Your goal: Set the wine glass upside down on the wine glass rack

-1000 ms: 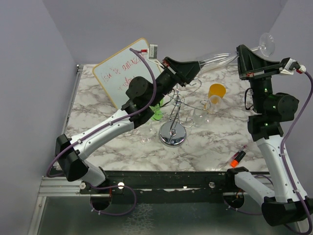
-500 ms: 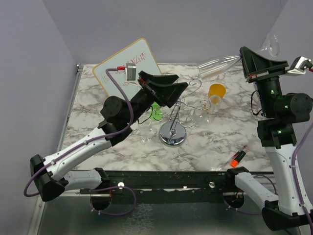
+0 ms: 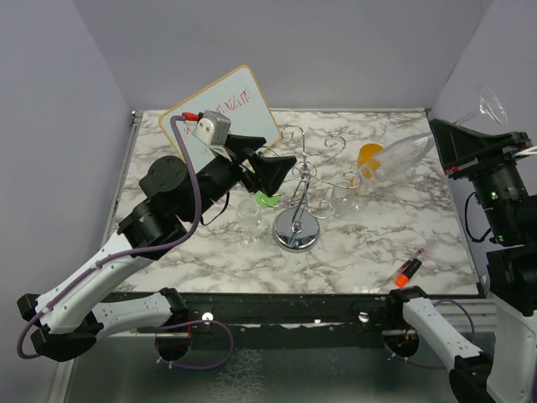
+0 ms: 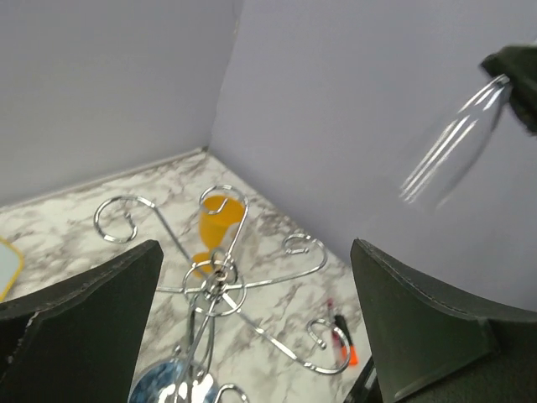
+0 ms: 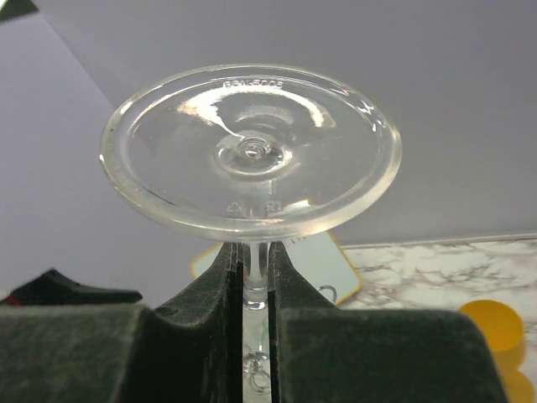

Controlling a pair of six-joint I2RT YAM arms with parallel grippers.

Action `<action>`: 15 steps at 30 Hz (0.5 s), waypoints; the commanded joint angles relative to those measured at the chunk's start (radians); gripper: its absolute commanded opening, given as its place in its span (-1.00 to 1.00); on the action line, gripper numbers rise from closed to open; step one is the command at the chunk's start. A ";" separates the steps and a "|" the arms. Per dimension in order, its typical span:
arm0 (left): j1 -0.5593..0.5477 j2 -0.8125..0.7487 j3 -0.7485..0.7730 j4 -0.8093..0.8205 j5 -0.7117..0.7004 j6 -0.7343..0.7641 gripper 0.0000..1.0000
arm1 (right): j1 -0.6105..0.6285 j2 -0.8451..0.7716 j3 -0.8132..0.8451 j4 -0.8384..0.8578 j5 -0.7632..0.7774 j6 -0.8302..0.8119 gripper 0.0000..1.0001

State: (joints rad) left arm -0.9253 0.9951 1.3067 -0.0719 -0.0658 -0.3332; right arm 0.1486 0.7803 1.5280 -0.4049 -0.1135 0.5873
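The right hand (image 3: 451, 136) is clamping its two dark fingers (image 5: 189, 327) together on the thin stem of the wine glass (image 3: 404, 154), just under the round foot, which is filling the middle of the right wrist view. The glass is hanging in the air at the right rear of the desk (image 3: 377, 239), tilting with its bowl pointing down and left and its foot pointing up and right; it is touching nothing but the hand. In the top view the clear bowl is overlapping an orange cup (image 3: 369, 154) standing on the desk behind it. The wine glass rack (image 3: 295, 232) is standing upright near the middle of the desk on its round mirrored base, well apart from the glass and to its left, with its curled wire arms spreading out from the central post and carrying nothing. The left hand (image 3: 281, 175) is hovering just left of the rack, above a small green object (image 3: 268, 200), with its fingers standing wide apart and gripping nothing. A white board (image 3: 222, 113) with red writing is leaning at the rear left. Two small clear glasses (image 3: 249, 217) are sitting close to the rack, one on either side. An orange-capped marker (image 3: 409, 270) is lying near the front right edge.
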 commanded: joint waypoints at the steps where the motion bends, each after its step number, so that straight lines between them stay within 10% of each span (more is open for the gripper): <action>1: -0.006 -0.001 0.019 -0.197 -0.043 0.100 0.90 | -0.002 -0.014 0.078 -0.256 -0.165 -0.267 -0.99; 15: -0.006 0.036 0.030 -0.193 -0.048 0.076 0.98 | -0.002 -0.145 -0.407 -0.092 -0.766 -0.466 -0.99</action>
State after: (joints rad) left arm -0.9253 1.0325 1.3170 -0.2588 -0.0971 -0.2493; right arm 0.1486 0.6636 1.2354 -0.6079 -0.6785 0.1474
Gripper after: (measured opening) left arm 0.987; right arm 0.134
